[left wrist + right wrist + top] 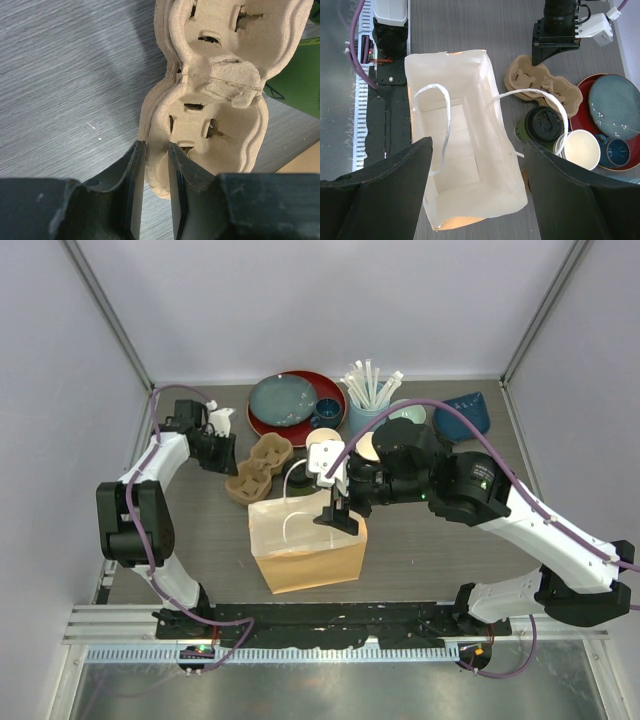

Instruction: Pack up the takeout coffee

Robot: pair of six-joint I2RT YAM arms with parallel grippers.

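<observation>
Takeout coffee: one small green-sided paper cup with a round black plastic lid point(545, 126) stands upright on the table, outside the bag. It is just beside the bag's side wall, between the cup carrier and a lidless cup.
Bag: the brown paper carrier bag with white lining and white ribbon handles point(465, 140) stands open at the table's middle. One handle loops over towards the lidded cup. Nothing shows inside it.
Cup carrier: the moulded tan pulp-cardboard cup carrier point(215, 100) lies flat on the table. Its wells hold no cups, and the green cup's side shows just past its far edge.
Left gripper: the black two-finger left gripper point(156, 146) straddles the carrier's near rim, one finger outside the wall and one inside a well. The jaws stand narrow with the rim between them. Whether they press on it, I cannot tell.
Right gripper: the black right gripper point(478, 142) hangs over the bag's mouth. Its jaws are spread wide with nothing between them.
Table: grey wood-grain table point(60, 75).
Nearby: a lidless cream-rimmed paper cup point(580, 149); a round red plate point(268, 428) carrying a grey-blue plate point(282, 400); a blue cup of white straws point(365, 418).
</observation>
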